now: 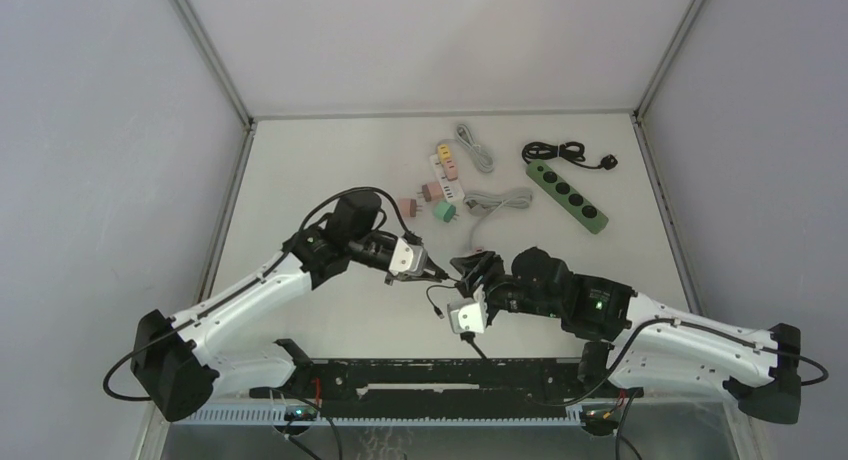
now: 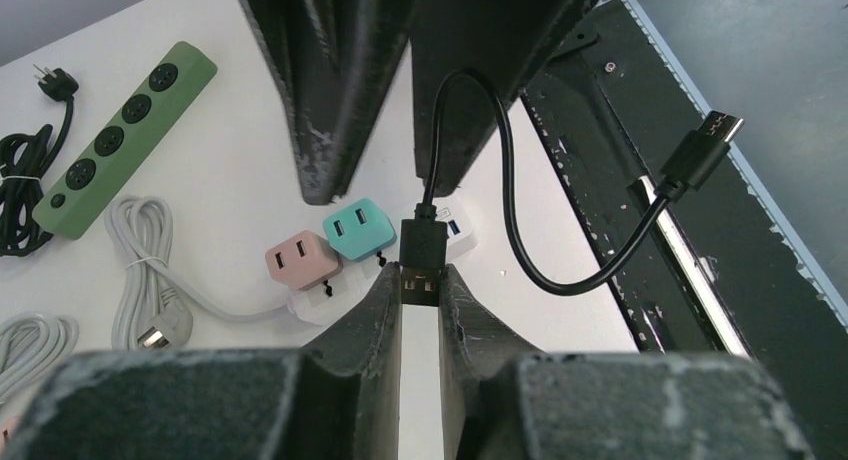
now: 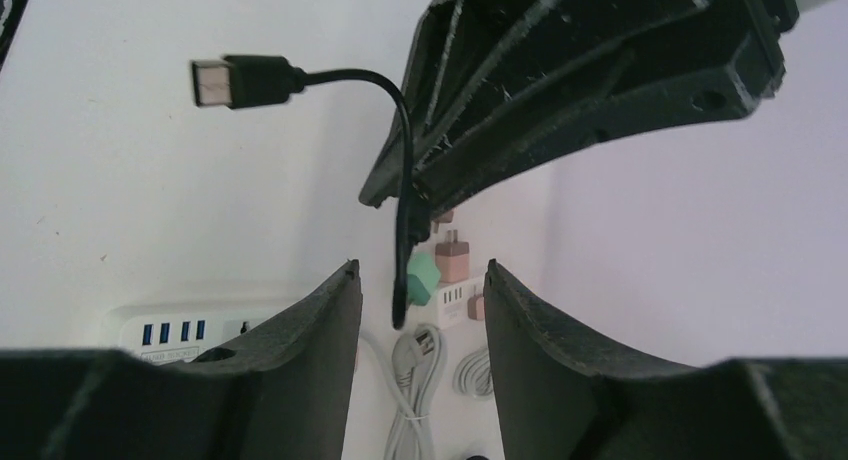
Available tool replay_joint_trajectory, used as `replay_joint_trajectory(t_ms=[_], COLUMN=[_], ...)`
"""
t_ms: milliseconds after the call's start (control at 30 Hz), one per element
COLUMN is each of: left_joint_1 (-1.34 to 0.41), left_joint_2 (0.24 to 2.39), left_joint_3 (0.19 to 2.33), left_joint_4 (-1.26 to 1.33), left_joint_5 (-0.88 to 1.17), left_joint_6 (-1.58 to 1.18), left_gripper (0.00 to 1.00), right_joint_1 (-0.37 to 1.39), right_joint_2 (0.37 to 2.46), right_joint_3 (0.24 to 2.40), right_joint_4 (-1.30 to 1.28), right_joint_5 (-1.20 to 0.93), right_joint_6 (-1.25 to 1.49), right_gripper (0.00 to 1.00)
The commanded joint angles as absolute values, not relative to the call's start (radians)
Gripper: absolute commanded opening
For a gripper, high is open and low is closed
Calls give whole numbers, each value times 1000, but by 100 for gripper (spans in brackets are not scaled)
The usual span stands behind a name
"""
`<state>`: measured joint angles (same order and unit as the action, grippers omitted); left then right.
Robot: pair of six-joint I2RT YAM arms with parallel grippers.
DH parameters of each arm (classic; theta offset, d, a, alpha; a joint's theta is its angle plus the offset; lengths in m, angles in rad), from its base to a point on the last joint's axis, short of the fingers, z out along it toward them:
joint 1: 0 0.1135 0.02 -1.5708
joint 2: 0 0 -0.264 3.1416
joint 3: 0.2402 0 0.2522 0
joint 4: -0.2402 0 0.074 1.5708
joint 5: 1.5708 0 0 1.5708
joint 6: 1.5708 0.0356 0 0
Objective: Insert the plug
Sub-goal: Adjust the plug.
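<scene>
My left gripper [image 2: 420, 275] is shut on the metal USB-A end of a short black cable [image 2: 510, 210] and holds it above the table. The cable loops right to a free plug [image 2: 702, 148]. In the top view the left gripper [image 1: 440, 273] meets my right gripper [image 1: 470, 270] tip to tip, with the cable [image 1: 437, 302] hanging below. My right gripper [image 3: 418, 270] is open and empty; the cable [image 3: 402, 240] hangs beyond its jaws, the free plug [image 3: 220, 81] at upper left. A white USB hub [image 3: 170, 330] with blue ports lies below.
A white strip with pink [image 2: 300, 258] and teal [image 2: 358, 227] adapters lies behind the plug; it is hidden in the top view [image 1: 440, 192]. A green power strip [image 1: 567, 195] and grey coiled cables [image 1: 495, 202] lie at the back. A black rail [image 1: 450, 375] runs along the near edge.
</scene>
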<state>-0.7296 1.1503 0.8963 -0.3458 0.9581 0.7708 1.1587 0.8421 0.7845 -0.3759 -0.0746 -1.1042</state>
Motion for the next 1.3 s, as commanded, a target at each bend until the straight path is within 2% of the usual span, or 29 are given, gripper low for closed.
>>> replay_joint_trajectory(t_ms=[0, 300, 1067, 1267], left_joint_1=[-723, -723, -724, -724], left_joint_2=[1154, 1155, 1211, 1230], left_joint_3=[966, 979, 1049, 1076], left_joint_4=[-365, -376, -470, -521], left_joint_5=[1007, 1043, 1078, 1094], left_joint_6=[792, 784, 799, 828], left_gripper=[1, 1, 2, 4], right_joint_1=[1217, 1293, 1356, 1368], right_joint_2=[835, 853, 850, 859], right_joint_3=[771, 719, 704, 703], right_joint_4=[-300, -226, -183, -189], right_joint_5=[-1, 141, 175, 193], right_joint_6=[-1181, -1286, -1366, -1387], right_gripper=[54, 46, 34, 25])
